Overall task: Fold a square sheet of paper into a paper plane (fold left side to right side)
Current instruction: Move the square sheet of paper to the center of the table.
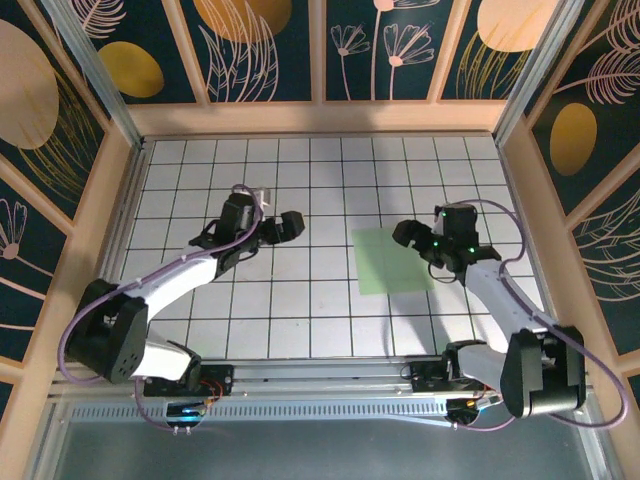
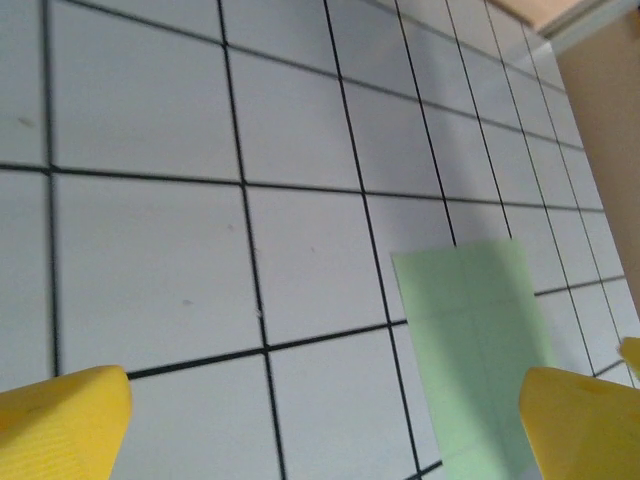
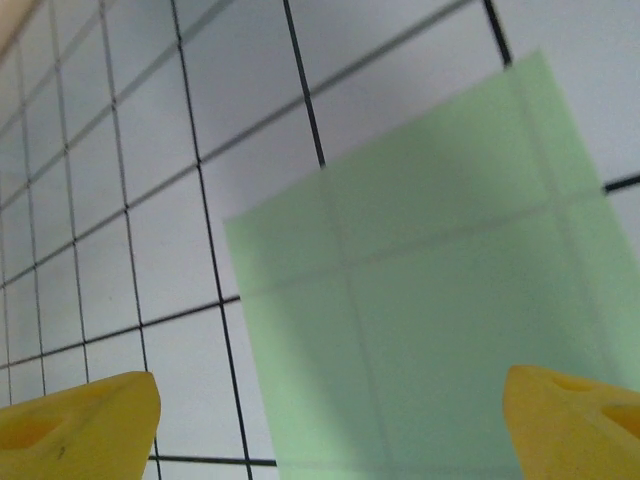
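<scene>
The square sheet of paper (image 1: 392, 260), thin, matte and pale green, with the dark grid lines showing faintly through it, lies flat on the white tiled counter (image 1: 300, 310). The right hand (image 1: 412, 236) hovers over the sheet's far right corner, its blunt yellow fingertips (image 3: 80, 425) spread wide. The left hand (image 1: 288, 226), likewise spread, sits well to the sheet's left.

Nothing legible: no txt, labels, brands or nos. were on the square sheet of paper (image 1: 390, 262), grid tiles (image 1: 300, 200) or patterned walls (image 1: 260, 50).
</scene>
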Robot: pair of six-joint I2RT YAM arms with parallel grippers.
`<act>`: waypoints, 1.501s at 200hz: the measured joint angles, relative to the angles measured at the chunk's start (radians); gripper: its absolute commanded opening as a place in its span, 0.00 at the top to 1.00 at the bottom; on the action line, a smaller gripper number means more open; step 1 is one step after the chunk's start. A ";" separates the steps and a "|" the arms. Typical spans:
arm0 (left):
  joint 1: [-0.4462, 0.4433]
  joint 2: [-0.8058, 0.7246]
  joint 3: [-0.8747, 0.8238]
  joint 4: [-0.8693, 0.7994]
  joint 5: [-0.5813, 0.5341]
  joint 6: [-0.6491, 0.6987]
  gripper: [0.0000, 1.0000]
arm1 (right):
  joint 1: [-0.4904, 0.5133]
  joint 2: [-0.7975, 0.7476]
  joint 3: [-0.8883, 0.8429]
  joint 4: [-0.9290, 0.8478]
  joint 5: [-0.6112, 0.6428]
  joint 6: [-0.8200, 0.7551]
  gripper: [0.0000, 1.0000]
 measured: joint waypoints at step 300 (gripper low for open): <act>-0.066 0.088 0.053 -0.004 -0.107 -0.069 0.01 | 0.193 0.399 0.031 0.262 -0.069 0.129 0.30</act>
